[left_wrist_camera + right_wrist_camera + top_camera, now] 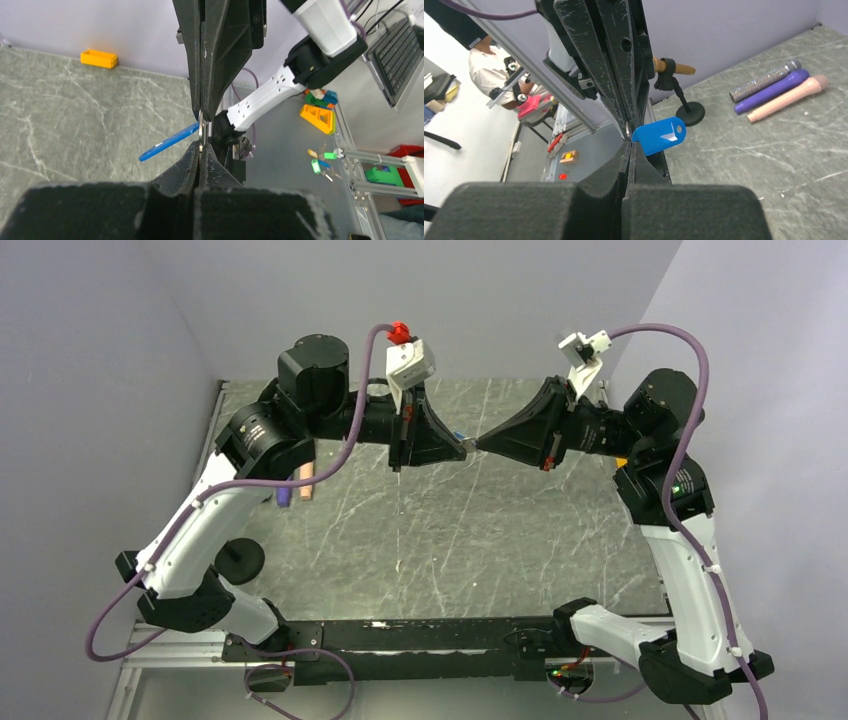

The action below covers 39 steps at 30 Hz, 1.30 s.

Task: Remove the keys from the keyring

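**Above the table's middle: both grippers clamped tip to tip at the key**

We see the keyring's blue tag point(659, 136) in the air, off the table point(450, 540), right where the two sets of fingertips meet. The tag sticks out sideways from the joint. A silvery metal part point(201, 131) sits edge-on between the tips.

The left gripper point(201, 149) has its fingers pressed together, pinching that metal part. The right gripper point(202, 116) faces it nose to nose, also squeezed tight on the same bit. We cannot tell which one has ring and which has key.

Further out, three microphones lie side by side on the table: glittery silver point(764, 80), purple point(771, 91) and peach point(786, 97). A brown microphone point(674, 67) sits on a small black stand point(690, 114). At the far wall we see an orange bin point(99, 58).
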{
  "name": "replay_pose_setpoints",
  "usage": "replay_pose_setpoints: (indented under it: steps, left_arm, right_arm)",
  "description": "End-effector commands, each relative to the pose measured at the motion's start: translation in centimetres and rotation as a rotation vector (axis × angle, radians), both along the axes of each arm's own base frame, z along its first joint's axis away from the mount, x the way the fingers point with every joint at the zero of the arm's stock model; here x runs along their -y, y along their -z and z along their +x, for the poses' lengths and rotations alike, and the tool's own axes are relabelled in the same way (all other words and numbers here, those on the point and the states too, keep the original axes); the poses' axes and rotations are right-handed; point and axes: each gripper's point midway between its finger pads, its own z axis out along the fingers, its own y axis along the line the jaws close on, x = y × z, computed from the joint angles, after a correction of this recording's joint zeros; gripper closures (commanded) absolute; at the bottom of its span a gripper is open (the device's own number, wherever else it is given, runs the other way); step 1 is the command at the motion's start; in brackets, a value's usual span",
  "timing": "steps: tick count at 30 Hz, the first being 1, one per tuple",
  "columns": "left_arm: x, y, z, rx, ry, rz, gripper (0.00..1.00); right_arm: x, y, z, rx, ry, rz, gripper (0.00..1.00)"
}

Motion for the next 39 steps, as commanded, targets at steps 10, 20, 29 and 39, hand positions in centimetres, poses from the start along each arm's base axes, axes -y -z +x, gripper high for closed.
replay_pose_setpoints:
  steps: [10,20,29,39]
  left_arm:
    - [0.0,-3.2,3.4,0.158,-0.104,-0.083,1.0]
    - [-1.0,-2.7,5.1,0.181,-0.21,-0.062,1.0]
    - [-3.1,-2.1,9.2,0.161,-0.503,-0.134,1.0]
    - [-7.2,5.8,13.6,-0.123,-0.858,-0.164,1.0]
  right_arm:
    - [-1.5,8.2,-3.5,-0.209,-0.124,-0.254,1.0]
    - [-1.2,10.4,-3.1,-0.231,-0.086,-0.305,1.0]
    - [-0.6,11.3,-1.3,-0.205,0.05,-0.338,1.0]
    - [0.0,12.2,0.6,-0.221,0.193,-0.333,1.0]
